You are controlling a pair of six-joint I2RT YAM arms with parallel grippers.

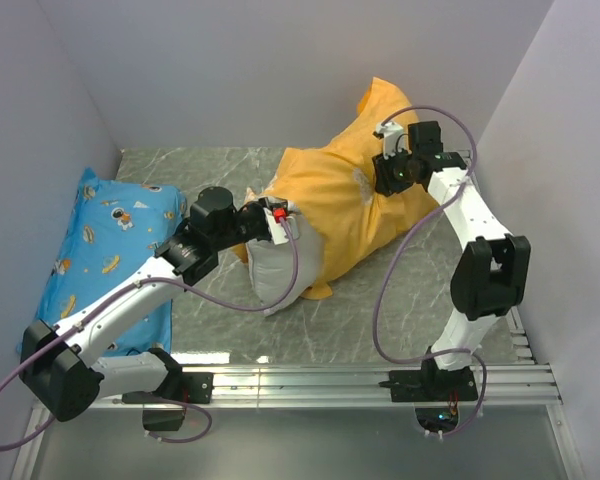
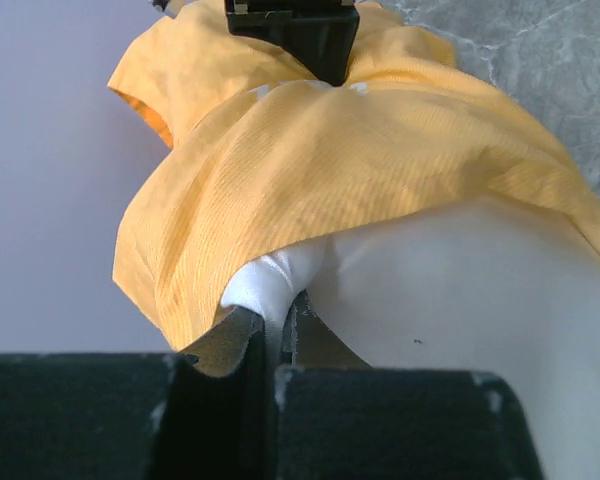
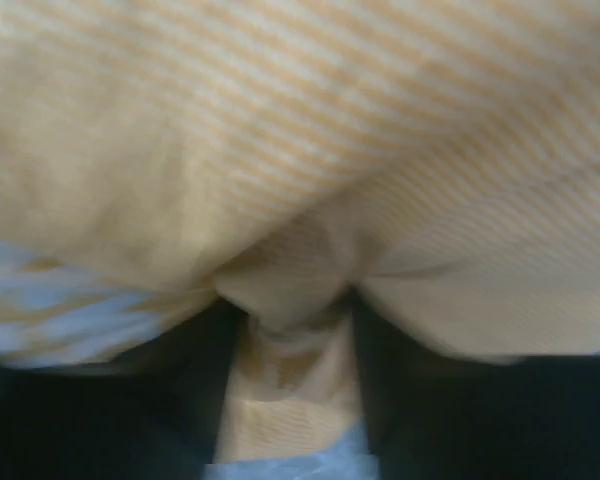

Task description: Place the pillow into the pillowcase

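1. Stuffing is the step in hand: the pillow [image 1: 268, 278] is partly inside the pillowcase [image 1: 335, 195] on the table [image 1: 430, 270], with its near end poking out of the open mouth.
2. Over at the left gripper [image 2: 272, 318], the jaws are pressed together, pinching a tuft of white pillow right at the orange hem.
3. At the far end of the case sits the right gripper [image 1: 388, 160]. Orange cloth bunches between its fingers, but we cannot tell whether they grip it.
4. Next, we judge, the pillow needs pushing deeper while the case is held taut.
5. Off to the left, well apart, lies the blue pillow [image 1: 100, 235]. Bunched fabric at the mouth looks like the main snag.
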